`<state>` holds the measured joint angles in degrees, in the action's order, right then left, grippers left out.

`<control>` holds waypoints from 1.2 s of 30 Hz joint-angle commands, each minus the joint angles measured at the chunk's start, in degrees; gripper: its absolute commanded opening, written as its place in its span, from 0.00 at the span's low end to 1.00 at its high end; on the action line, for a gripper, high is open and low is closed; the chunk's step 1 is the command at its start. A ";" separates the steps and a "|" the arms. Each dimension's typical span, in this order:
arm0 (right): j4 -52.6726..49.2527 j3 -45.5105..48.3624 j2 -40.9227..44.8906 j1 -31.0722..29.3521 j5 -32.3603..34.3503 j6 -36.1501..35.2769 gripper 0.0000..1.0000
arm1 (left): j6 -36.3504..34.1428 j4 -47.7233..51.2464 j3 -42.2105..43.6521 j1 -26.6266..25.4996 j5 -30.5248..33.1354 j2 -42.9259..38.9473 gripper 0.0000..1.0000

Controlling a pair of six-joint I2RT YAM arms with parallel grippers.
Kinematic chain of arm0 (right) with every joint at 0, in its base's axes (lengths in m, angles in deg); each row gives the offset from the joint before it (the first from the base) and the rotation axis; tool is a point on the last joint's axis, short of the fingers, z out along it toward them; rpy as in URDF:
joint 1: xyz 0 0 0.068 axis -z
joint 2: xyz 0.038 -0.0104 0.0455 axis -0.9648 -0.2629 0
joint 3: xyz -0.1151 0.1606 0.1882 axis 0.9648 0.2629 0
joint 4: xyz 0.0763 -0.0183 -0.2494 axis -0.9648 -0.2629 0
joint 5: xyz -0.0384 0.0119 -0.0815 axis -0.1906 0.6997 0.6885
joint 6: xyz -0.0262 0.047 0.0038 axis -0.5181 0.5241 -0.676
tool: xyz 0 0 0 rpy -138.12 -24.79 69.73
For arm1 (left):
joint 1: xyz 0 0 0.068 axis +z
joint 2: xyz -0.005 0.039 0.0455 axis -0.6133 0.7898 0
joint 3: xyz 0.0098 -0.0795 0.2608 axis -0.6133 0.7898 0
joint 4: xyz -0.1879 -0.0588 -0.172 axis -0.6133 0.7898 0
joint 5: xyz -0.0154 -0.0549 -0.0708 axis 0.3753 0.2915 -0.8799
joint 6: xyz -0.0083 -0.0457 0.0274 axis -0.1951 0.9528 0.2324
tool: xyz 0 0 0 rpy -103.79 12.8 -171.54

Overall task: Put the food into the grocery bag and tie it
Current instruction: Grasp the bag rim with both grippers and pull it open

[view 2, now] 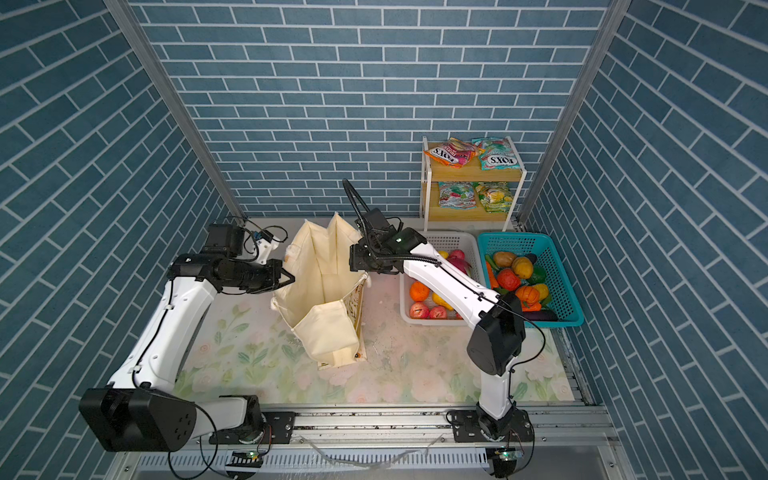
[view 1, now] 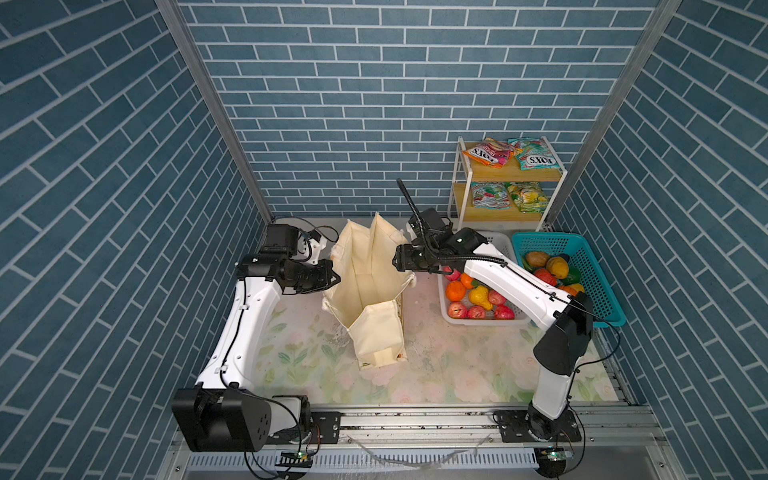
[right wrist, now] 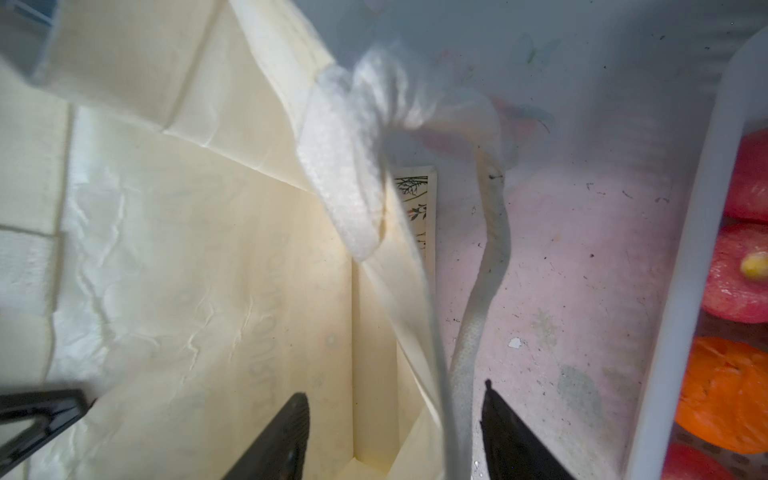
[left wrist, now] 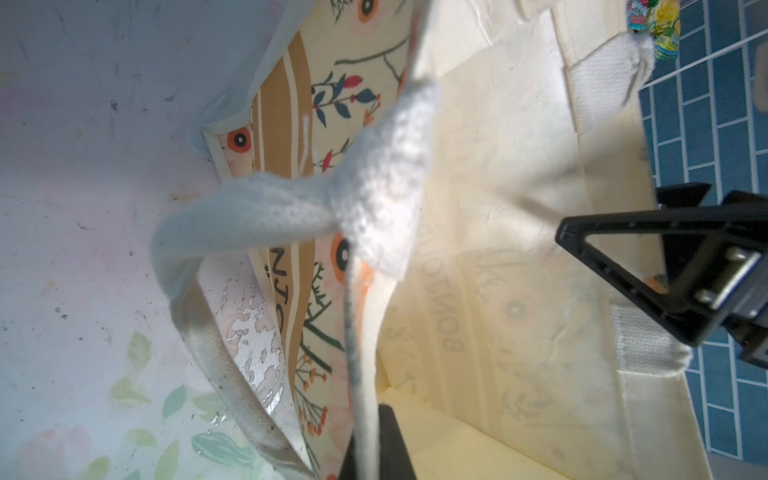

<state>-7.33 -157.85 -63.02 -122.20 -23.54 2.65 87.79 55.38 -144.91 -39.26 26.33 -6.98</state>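
Canvas grocery bag (view 1: 370, 270) looks empty to me: left gripper (view 1: 336, 279) clamps its nine-o'clock rim, right gripper (right wrist: 395, 390), parted, straddles the three-o'clock rim; food (view 1: 456, 290) unpacked, bag untied.

On our flowered desk (view 1: 457, 374) we see the grocery bag (view 1: 370, 299), a white basket (view 1: 486, 322), a teal basket (view 1: 598, 270), a shelf (view 1: 515, 174).

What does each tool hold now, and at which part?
The left tool is shut on the grocery bag, pinching its top rim. The right tool holds nothing: its jaws stand open astride the opposite rim.
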 commanded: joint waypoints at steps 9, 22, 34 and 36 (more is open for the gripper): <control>-25.49 -14.55 -8.86 -1.97 21.72 -5.65 0.02 | -2.55 11.59 -6.92 -2.26 37.45 1.70 0.00; -41.04 -12.55 -4.02 5.24 48.81 -5.94 0.00 | -0.95 24.44 -14.43 -2.02 85.99 8.08 0.00; -35.16 -11.22 -2.52 6.68 35.59 -8.88 0.01 | -4.71 17.36 -14.60 -5.31 55.02 8.61 0.01; -35.69 -12.42 -3.60 6.57 34.55 -8.89 0.03 | -4.53 18.36 -15.31 -6.39 54.45 10.43 0.00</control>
<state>-33.26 -168.78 -67.44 -119.14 4.29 -0.87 86.61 68.99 -158.99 -46.30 76.06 2.70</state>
